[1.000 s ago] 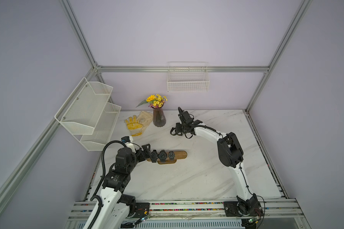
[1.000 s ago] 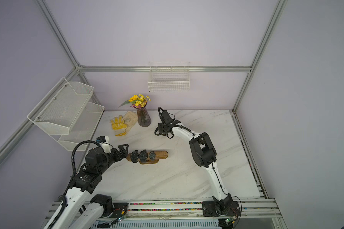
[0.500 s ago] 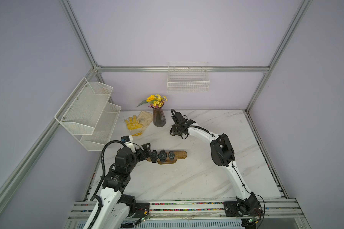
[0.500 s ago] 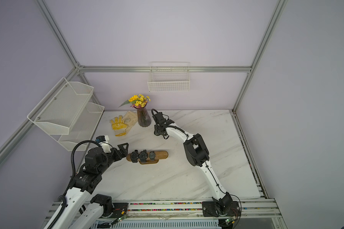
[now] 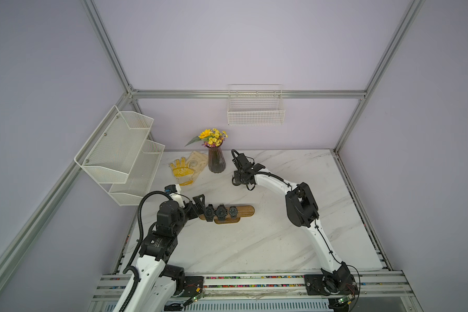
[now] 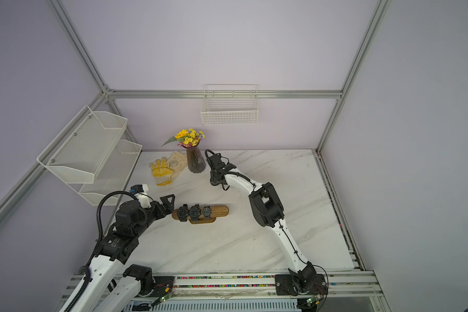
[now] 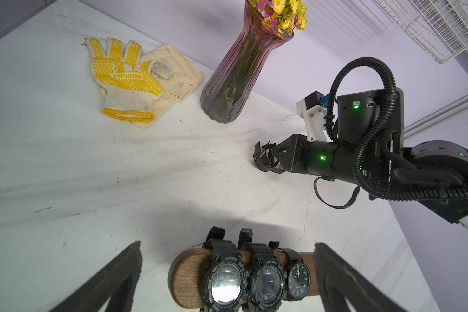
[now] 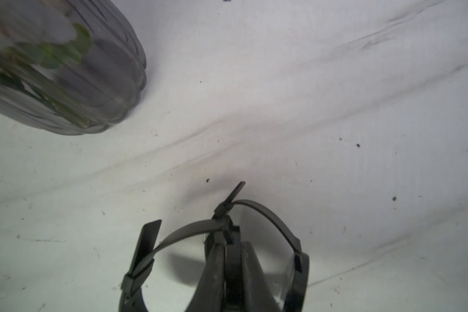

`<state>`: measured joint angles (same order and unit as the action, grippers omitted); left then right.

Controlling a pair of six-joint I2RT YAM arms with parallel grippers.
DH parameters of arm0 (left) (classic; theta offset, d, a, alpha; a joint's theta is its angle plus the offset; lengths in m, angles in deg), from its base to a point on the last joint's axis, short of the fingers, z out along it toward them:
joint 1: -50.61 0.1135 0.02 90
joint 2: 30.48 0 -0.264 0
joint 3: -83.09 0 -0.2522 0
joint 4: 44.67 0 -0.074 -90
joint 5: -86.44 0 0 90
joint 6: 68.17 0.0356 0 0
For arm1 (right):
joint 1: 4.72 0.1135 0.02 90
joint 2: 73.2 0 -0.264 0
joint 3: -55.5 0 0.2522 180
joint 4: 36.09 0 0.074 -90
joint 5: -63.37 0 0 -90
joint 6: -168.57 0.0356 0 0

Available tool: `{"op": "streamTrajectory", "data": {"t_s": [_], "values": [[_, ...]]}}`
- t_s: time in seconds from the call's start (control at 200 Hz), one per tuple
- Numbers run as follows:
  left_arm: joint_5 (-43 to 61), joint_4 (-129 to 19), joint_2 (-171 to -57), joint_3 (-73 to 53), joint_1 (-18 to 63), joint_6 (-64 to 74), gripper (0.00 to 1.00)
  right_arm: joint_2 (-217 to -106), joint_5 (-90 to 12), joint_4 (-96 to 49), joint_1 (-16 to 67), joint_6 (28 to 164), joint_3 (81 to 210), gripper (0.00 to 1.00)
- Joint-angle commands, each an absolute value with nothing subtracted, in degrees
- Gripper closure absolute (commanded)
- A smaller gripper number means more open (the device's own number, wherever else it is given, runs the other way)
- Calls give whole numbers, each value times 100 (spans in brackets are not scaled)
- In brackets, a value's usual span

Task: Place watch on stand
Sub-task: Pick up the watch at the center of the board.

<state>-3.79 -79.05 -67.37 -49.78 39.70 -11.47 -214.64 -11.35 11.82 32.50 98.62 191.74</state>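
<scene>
Brown wood is showing only on part of the stand [image 5: 244, 210], because three watches [image 5: 221, 211] are sitting side by side around its bar, toward the end nearest the left arm. So most of the work is looking done to me, and two pieces are remaining. Two more watches [image 7: 264, 160], black with thin straps, are well apart from the stand, toward the back of the table [image 5: 254, 243] and near the vase [image 5: 216, 162]. The right gripper [image 7: 277, 159] is reaching down to them. In the right wrist view its fingers [image 8: 214, 283] are standing together with a strap pinched between them. Whether the held watch is lifting off the marble or resting on it, I cannot tell. What is left, I am judging, is carrying both over and sliding their loops onto the free end of the bar.

The left gripper [image 7: 227, 245] is waiting with its fingers wide apart, one on each side of the loaded end of the stand; whether they are touching it, I cannot tell.

The glass vase with yellow flowers is standing close to the right gripper and could be knocked during the lift. A pair of gloves [image 5: 183, 169] is lying beyond it, out of the way. A wire basket [image 5: 256, 113] and a mesh shelf [image 5: 119, 151] are hanging on the walls, far from the path.
</scene>
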Motion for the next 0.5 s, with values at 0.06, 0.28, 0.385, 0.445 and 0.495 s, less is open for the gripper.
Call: {"op": "streamTrajectory", "data": {"t_s": [0.06, 0.28, 0.385, 0.445, 0.495], "values": [[-239, -7721, -6880, -4784, 3976, -1034, 2, -21152, -968, 984, 3290, 9845, 18971, 91], [-39, -7724, -7415, -4423, 3971, -993, 3, -20497, -1010, 382, 3308, 9869, 18275, 94], [30, -7746, -7678, -4204, 3954, -981, 4, -20230, -995, 149, 3316, 9853, 18007, 94], [28, -7767, -7799, -4085, 3939, -964, 5, -20101, -967, 76, 3330, 9843, 17895, 94], [13, -7785, -7905, -3985, 3912, -960, 6, -20002, -959, 33, 3325, 9843, 17799, 95]]}}
